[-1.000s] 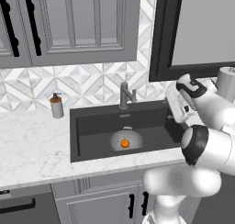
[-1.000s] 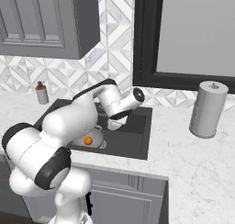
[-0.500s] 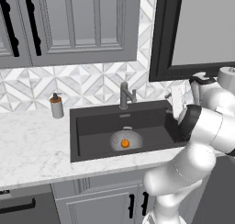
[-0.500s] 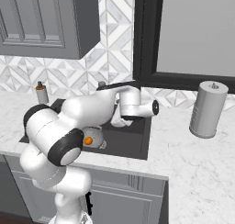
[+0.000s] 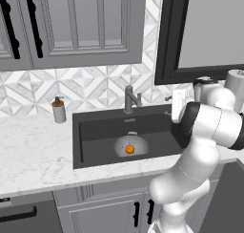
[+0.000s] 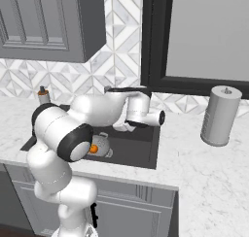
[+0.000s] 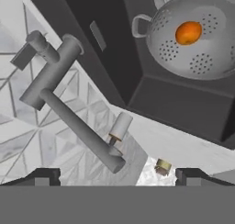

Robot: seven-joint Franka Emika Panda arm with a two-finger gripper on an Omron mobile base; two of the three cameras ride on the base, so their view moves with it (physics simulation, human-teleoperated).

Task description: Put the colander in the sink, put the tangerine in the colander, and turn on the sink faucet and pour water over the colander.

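The colander [image 5: 130,145] sat in the sink [image 5: 95,132] over the drain, the tangerine [image 5: 129,150] inside it. The hand view showed what the base views hid: the gripper [image 7: 114,175] with its jaws spread wide and empty, the sink faucet [image 7: 69,99] at its 10 o'clock, the colander at 1 o'clock. Both base views showed a paper towel roll [image 6: 220,115]. The soap bottle [image 5: 58,110] bore no readable writing.

The colander [image 7: 197,35] is cut by the hand view's right edge; in the right base view the arm hides part of it [image 6: 101,148].
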